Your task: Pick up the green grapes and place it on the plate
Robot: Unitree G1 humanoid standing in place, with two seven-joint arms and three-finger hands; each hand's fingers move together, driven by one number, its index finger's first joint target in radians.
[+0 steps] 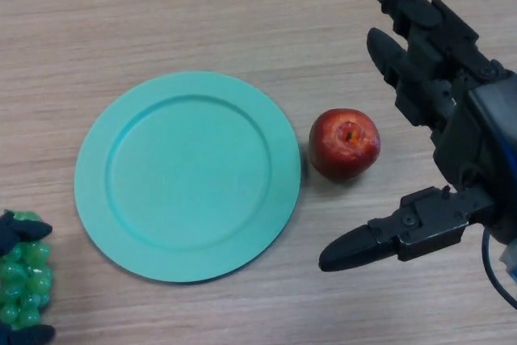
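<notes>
A bunch of green grapes [23, 279] shows at the lower left edge of the head view, partly cut off. My left hand [21, 228] shows only as dark fingertips above and below the bunch, curled round it. The teal plate [187, 174] lies on the table to the right of the grapes, with nothing on it. My right hand [452, 131] is open at the right side, fingers straight and thumb spread, beside the apple and holding nothing.
A red apple [344, 143] stands just right of the plate, between the plate and my right hand. The table [202, 14] is light wood.
</notes>
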